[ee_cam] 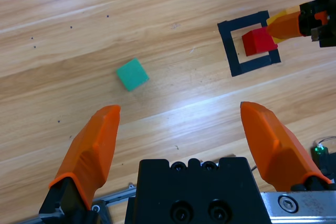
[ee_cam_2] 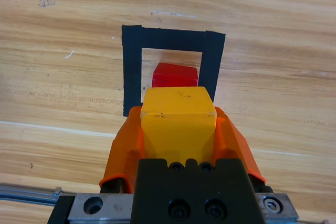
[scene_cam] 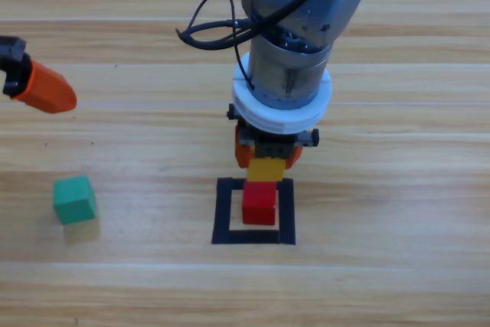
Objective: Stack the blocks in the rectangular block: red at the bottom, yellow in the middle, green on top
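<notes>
From above, the right gripper [scene_cam: 266, 160] hangs over the far edge of the rectangular block [scene_cam: 222, 212], a black tape outline with bare wood inside, and its orange fingers [scene_cam: 243, 151] are clamped on the yellow cube [scene_cam: 266, 169], which sits between them, raised off the tabletop [scene_cam: 398, 212]. The red cube [scene_cam: 259, 204], matte with crisp edges, rests inside the outline just below the fingers, its far face partly covered by the yellow one in this view; whether the two touch cannot be told. The left gripper [scene_cam: 44, 88] waits at the left edge, and the green cube [scene_cam: 74, 199], a teal block turned slightly askew, lies on the bare wood below it, well apart from the outline. In the left wrist view, the left gripper's fingers [ee_cam: 92, 148] stand wide apart with nothing between them; the green cube [ee_cam: 132, 74] lies ahead of them, nearer the left finger, and the outline [ee_cam: 233, 51] with the red cube [ee_cam: 257, 41] is farther off past the right finger, where the other gripper's orange tip overlaps it. In the right wrist view, the yellow cube [ee_cam_2: 178, 119] fills the space between the closed fingers [ee_cam_2: 126, 145], its top face smooth with a few small specks, and beyond it the red cube [ee_cam_2: 175, 75] sits inside the outline [ee_cam_2: 132, 66], close to its near side.
</notes>
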